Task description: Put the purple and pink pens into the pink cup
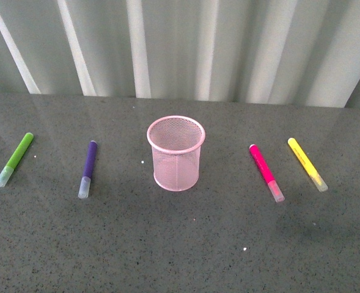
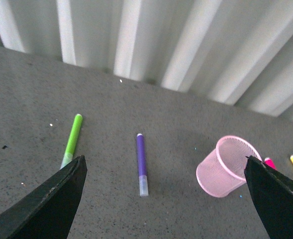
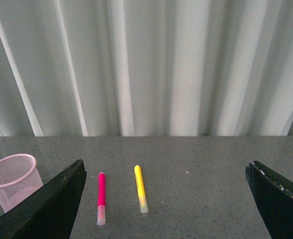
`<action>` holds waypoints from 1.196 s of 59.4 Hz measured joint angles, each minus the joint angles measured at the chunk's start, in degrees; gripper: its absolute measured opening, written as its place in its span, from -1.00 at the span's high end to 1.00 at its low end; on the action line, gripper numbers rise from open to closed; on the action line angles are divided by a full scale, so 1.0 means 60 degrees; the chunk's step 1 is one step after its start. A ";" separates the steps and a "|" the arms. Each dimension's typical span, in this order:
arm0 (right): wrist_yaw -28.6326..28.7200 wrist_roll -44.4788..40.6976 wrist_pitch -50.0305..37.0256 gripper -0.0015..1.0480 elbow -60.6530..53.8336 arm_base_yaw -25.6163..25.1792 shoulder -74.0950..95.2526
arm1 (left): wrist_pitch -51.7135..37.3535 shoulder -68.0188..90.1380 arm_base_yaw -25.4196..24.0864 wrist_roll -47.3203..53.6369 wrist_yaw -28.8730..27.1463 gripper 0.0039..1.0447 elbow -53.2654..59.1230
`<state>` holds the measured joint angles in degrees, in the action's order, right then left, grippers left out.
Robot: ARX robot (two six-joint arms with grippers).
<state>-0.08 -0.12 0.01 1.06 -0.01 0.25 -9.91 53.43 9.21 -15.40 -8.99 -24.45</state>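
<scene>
Standing upright in the middle of the tabletop (image 1: pixel 186 250) was the cup (image 1: pixel 175 154); the purple pen (image 1: pixel 88 169) lay flat well to its left, the pink pen (image 1: pixel 266 173) well to its right. Left jaws and right jaws both gaped wide, holding nothing.

The pink cup (image 1: pixel 175 154) stands upright midway across the counter (image 1: pixel 180 250), purple pen (image 1: pixel 88 169) lying leftward, pink pen (image 1: pixel 266 173) rightward.

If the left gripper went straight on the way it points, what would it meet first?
Probably the purple pen, which lies on the table roughly centred ahead of the open left gripper. Depth is unclear, so it could land on bare table beside it.
</scene>
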 joint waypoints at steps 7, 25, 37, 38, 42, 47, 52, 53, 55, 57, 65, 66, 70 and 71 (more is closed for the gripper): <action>-0.0004 0.0000 0.0000 -0.87 0.0000 0.0000 0.0000 | 0.1639 0.2776 -0.0109 0.0379 0.0892 -0.88 -0.2244; -0.0004 0.0000 0.0000 -0.87 0.0000 0.0000 0.0000 | 0.2867 0.6091 0.0102 0.2000 0.1672 -0.88 -0.5275; 0.0000 0.0000 -0.0004 -0.87 0.0000 0.0000 0.0000 | 0.3198 0.7803 0.0182 0.2546 0.1362 -0.88 -0.6324; 0.0000 0.0000 -0.0004 -0.87 0.0000 0.0000 0.0000 | 0.3209 0.7898 0.0186 0.2561 0.1341 -0.88 -0.6375; 0.0000 0.0000 0.0000 -0.87 0.0000 0.0000 0.0000 | 0.3224 0.8470 0.0226 0.2601 0.1264 -0.88 -0.6696; 0.0000 0.0000 -0.0004 -0.87 0.0000 0.0000 0.0000 | 0.3300 0.9140 0.0302 0.2659 0.1264 -0.88 -0.7165; -0.0004 0.0000 -0.0004 -0.87 0.0000 0.0000 0.0000 | 0.3366 0.9825 0.0361 0.2750 0.1242 -0.88 -0.7726; 0.0000 0.0000 0.0000 -0.87 0.0000 0.0000 0.0000 | 0.3399 0.9952 0.0364 0.2765 0.1242 -0.88 -0.7847; 0.0000 0.0000 -0.0004 -0.87 0.0000 0.0000 0.0000 | 0.3413 1.0065 0.0368 0.2798 0.1239 -0.88 -0.7952; 0.0000 0.0000 0.0000 -0.87 0.0000 0.0000 0.0000 | 0.3417 1.0302 0.0368 0.2805 0.1213 -0.88 -0.8153; 0.0000 0.0000 -0.0004 -0.87 0.0000 0.0000 0.0000 | 0.3424 1.0932 0.0288 0.2812 0.1086 -0.88 -0.8593; 0.0000 0.0000 -0.0004 -0.87 0.0000 0.0000 0.0000 | 0.3424 1.1045 0.0270 0.2812 0.1031 -0.88 -0.8648; 0.0000 0.0000 -0.0004 -0.87 0.0000 0.0000 0.0000 | 0.3453 1.1311 0.0193 0.2809 0.0987 -0.88 -0.8776; 0.0000 0.0000 -0.0004 -0.87 0.0000 0.0000 0.0000 | 0.3468 1.1409 0.0157 0.2809 0.0980 -0.88 -0.8816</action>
<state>-0.08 -0.12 -0.01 1.06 -0.01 0.25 10.90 121.89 10.15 1.45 -3.11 -77.34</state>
